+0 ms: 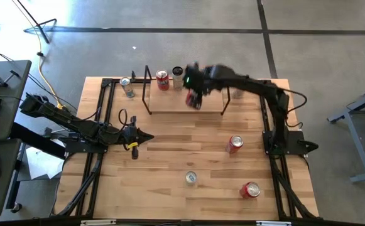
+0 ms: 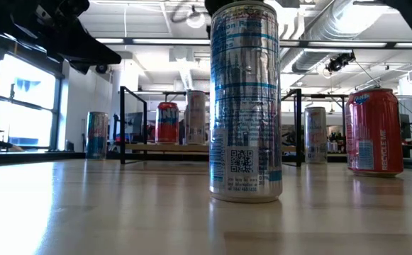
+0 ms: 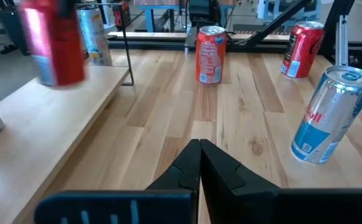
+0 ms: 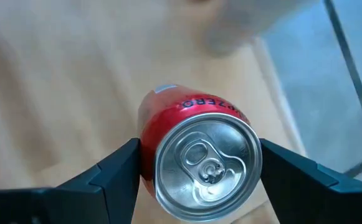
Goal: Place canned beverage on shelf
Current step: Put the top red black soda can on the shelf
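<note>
My right gripper (image 1: 194,98) is out over the shelf (image 1: 169,104), its fingers closed around a red can (image 4: 196,158). In the right wrist view I look down on the can's silver top and pull tab, with one dark finger (image 4: 115,171) pressed against each side of its red wall. From above, the can shows as a blurred red shape under the gripper, over the middle of the light-wood board and between the two black wire frames. I cannot tell whether its base touches the board.

Another red can (image 1: 162,80) stands upright on the board's far left part, with a dark-topped can (image 1: 177,73) just beside it. A silver can (image 1: 127,86) stands on the table (image 1: 169,150) outside the shelf's left frame.

My left gripper (image 1: 139,138) waits well above the table's left half, fingers pinched together with nothing between them, pointing toward the middle.

On the open table nearer to me I see three more cans: a red one (image 1: 235,144) right of centre, a silver and blue one (image 1: 190,179) standing near the front, and a red one (image 1: 250,189) toward the front right corner. In the low view the silver and blue can fills the middle of the picture.
</note>
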`<state>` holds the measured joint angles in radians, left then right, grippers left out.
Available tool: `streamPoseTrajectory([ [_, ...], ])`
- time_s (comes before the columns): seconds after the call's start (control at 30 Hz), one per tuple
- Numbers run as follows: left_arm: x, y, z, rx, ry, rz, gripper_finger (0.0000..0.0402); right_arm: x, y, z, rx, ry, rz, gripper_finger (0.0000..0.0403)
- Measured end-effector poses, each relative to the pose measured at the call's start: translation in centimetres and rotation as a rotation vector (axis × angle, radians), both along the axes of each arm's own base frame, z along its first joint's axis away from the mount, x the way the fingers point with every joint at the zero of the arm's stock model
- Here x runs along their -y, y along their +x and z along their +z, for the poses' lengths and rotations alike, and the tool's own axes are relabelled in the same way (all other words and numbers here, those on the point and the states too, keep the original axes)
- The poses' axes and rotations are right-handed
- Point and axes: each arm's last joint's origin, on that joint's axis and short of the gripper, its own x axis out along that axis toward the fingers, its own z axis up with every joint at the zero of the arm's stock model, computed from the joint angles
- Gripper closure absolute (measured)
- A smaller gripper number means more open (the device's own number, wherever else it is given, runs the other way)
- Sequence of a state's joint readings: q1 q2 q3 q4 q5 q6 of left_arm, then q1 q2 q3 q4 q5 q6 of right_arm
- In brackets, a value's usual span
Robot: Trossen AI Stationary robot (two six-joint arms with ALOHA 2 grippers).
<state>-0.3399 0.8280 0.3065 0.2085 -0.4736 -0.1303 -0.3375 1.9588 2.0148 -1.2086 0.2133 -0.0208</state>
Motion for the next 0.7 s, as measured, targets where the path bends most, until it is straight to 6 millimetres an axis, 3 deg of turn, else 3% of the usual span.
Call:
streamPoseTrajectory([
  [0.13, 0.0, 0.0, 0.0, 0.003, -0.008, 0.003, 0.0402, 4.8, -0.3, -1.4, 0.011, -0.022, -0.050, 0.0136],
  [0.3, 0.0, 0.0, 0.0, 0.006, -0.008, 0.002, 0.0401, 8.1, -0.8, -2.2, 0.040, -0.026, -0.070, 0.0136],
  [0.43, 0.0, 0.1, 0.2, 0.020, -0.006, 0.000, 0.0401, 8.9, -0.9, -3.5, -0.014, -0.004, -0.068, 0.0136],
  [0.7, 0.0, 0.1, 0.2, 0.024, -0.007, 0.000, 0.0402, 8.9, -0.7, -3.5, -0.001, -0.005, -0.058, 0.0136],
])
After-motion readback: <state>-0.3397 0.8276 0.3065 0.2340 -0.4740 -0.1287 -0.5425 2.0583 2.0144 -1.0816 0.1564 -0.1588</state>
